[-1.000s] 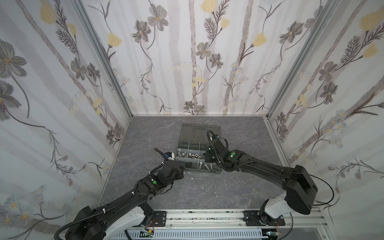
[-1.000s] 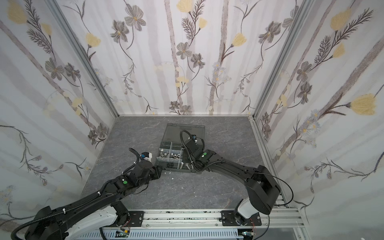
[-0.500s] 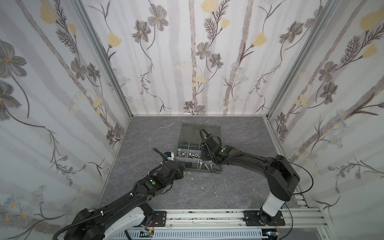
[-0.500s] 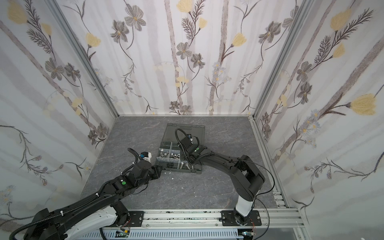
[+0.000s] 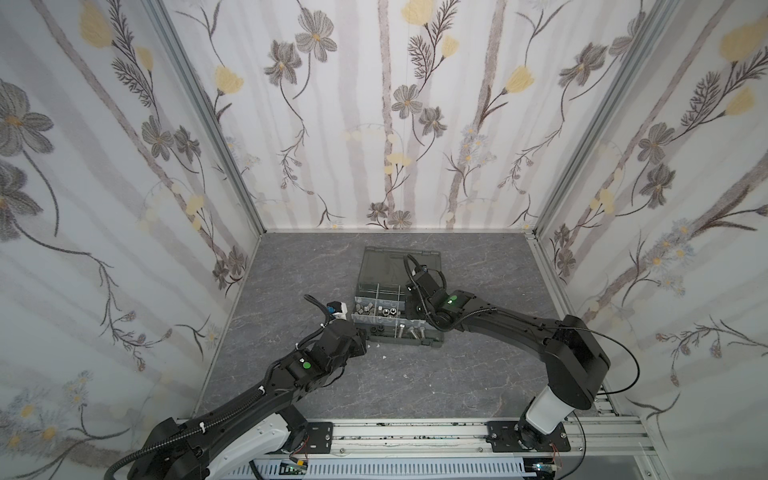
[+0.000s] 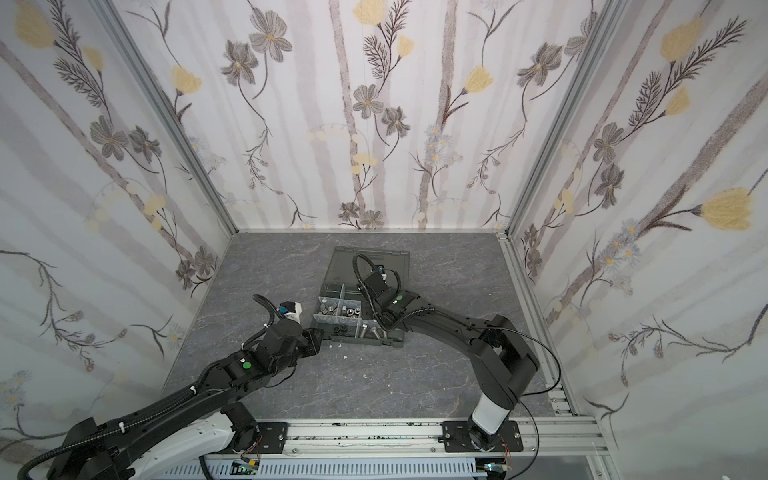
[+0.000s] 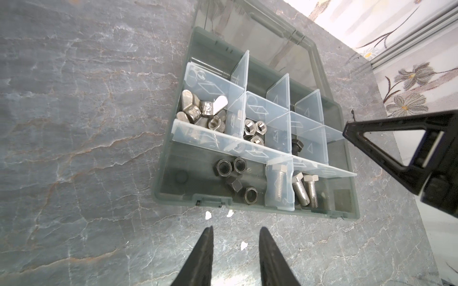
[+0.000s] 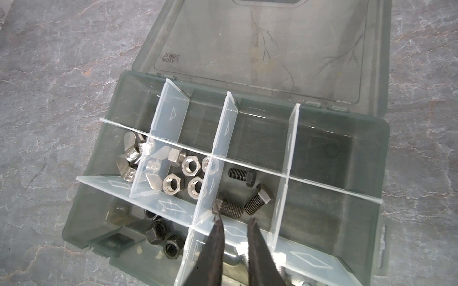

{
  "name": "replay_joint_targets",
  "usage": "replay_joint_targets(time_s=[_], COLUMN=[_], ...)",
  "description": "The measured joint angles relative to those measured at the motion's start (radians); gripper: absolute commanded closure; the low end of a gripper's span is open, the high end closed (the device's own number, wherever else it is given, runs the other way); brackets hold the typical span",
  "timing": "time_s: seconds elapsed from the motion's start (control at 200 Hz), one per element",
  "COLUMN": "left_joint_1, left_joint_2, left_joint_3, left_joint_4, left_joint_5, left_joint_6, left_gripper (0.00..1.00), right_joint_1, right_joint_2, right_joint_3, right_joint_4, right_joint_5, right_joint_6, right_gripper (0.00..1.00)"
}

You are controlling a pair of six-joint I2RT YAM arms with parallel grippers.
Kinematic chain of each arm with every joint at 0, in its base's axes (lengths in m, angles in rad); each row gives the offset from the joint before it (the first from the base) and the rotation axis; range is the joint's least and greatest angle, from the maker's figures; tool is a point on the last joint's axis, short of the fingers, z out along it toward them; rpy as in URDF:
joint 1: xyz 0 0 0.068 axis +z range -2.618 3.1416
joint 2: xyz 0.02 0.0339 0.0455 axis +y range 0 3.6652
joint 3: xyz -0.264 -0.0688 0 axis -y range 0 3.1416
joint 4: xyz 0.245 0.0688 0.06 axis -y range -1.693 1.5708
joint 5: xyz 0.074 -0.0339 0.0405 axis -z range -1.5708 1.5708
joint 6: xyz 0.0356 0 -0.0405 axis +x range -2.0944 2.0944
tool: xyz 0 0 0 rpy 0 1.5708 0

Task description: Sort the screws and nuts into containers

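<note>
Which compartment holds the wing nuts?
Middle row's end compartment, leftmost in both top views, beside the silver hex nuts: the only one holding wing nuts.

1. You're seeing the silver nuts (image 8: 173, 156) gleaming as polished metal.
2. The black screws (image 8: 238, 172) are looking like matt, dark metal.
3. The organiser case (image 8: 322, 148) is showing smoky translucent plastic, its dividers (image 8: 171, 116) glossy.

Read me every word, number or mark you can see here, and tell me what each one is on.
"AIRAJ", seen reversed, with small characters beside it too blurred to read: moulded in the lid.
"M12", as best I can tell: stamped on a wing nut.
Triangle and diamond outlines, no letters: on the dividers.
Nothing else is readable.
</note>
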Motion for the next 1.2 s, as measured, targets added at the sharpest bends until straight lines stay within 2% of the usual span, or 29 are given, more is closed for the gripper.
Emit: replay_joint_targets(time_s=[0.2, 0.31, 0.415, 0.495, 0.605, 0.655, 0.75, 0.779, 0.884, 0.974, 1.089, 1.199], left_joint_1=[0.026, 0.078, 0.126, 0.151, 0.208, 0.251, 0.365, 0.404, 0.545, 0.657, 0.699, 0.712], left_joint_2=[-0.032, -0.049, -0.068, -0.085, -0.105, -0.118, -0.156, -0.169, -0.150, -0.027, 0.124, 0.274], left_joint_3=[0.069, 0.120, 0.161, 0.171, 0.155, 0.126, 0.004, -0.055, -0.230, -0.274, -0.259, -0.253], left_joint_4=[0.000, 0.000, 0.001, 0.014, 0.063, 0.106, 0.273, 0.345, 0.542, 0.637, 0.740, 0.893], left_joint_5=[-0.048, -0.100, -0.176, -0.248, -0.333, -0.375, -0.423, -0.428, -0.414, -0.401, -0.354, -0.295], left_joint_6=[0.081, 0.155, 0.211, 0.257, 0.343, 0.372, 0.438, 0.463, 0.500, 0.499, 0.502, 0.549], left_gripper=[0.62, 0.44, 0.27, 0.19, 0.08, 0.01, 0.00, 0.00, 0.00, 0.00, 0.00, 0.00], right_joint_1=[0.000, -0.031, -0.044, -0.044, -0.056, -0.079, -0.161, -0.196, -0.340, -0.457, -0.551, -0.650], right_joint_2=[-0.214, -0.358, -0.502, -0.639, -0.835, -0.922, -1.047, -1.074, -1.108, -1.074, -0.955, -0.779], right_joint_3=[-0.075, -0.101, -0.142, -0.211, -0.372, -0.486, -0.694, -0.758, -0.905, -0.978, -1.047, -1.100], right_joint_4=[0.016, 0.027, 0.061, 0.121, 0.274, 0.376, 0.579, 0.641, 0.797, 0.867, 0.967, 1.114], right_joint_5=[0.061, 0.133, 0.219, 0.280, 0.411, 0.455, 0.505, 0.505, 0.494, 0.471, 0.411, 0.322], right_joint_6=[-0.032, -0.072, -0.127, -0.179, -0.258, -0.312, -0.425, -0.459, -0.528, -0.563, -0.589, -0.599], right_gripper=[0.80, 0.79, 0.71, 0.53, 0.20, 0.13, 0.01, 0.00, 0.00, 0.00, 0.00, 0.00])
